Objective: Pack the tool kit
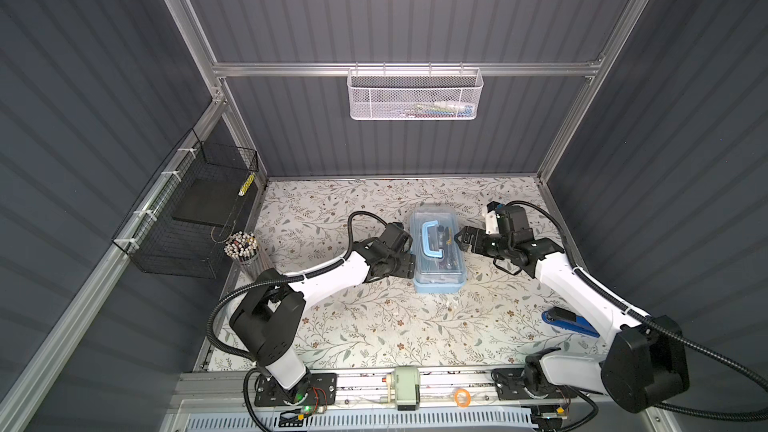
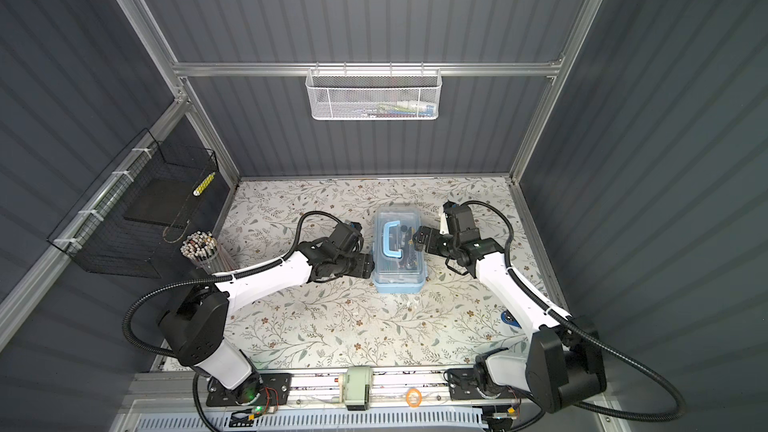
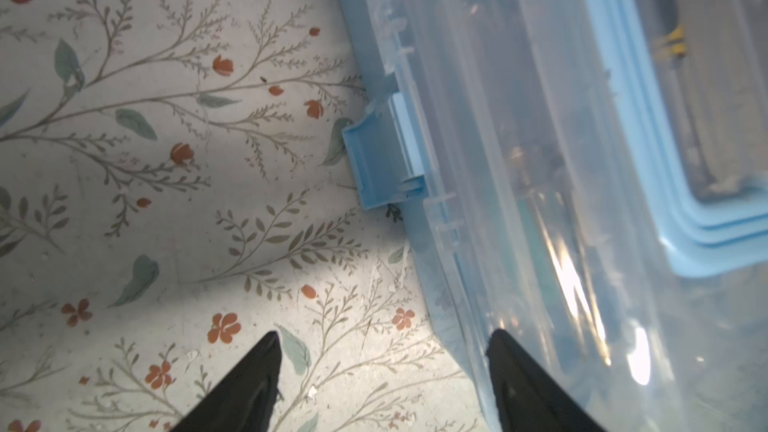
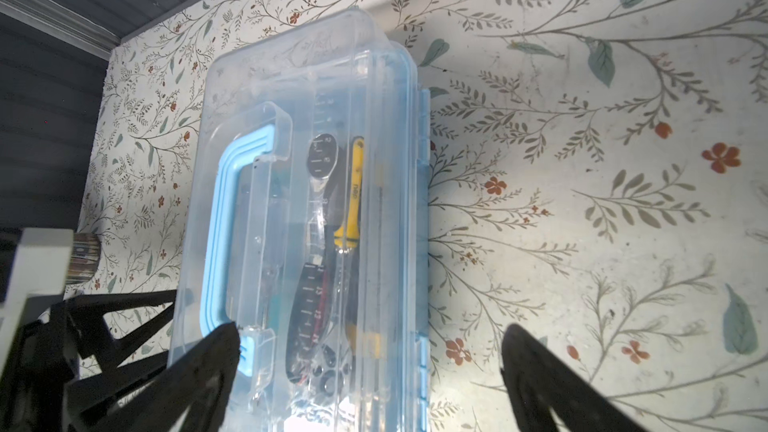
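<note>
Now left gripper (image 3: 384,333) and right gripper (image 4: 372,326) both gape empty, flanking the tool kit (image 1: 437,255): rigid, slick plastic, likely tool-heavy; blue handle (image 4: 216,234) looks the safest hold

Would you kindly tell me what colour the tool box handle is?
The handle is light blue, clearest in the right wrist view.
</note>
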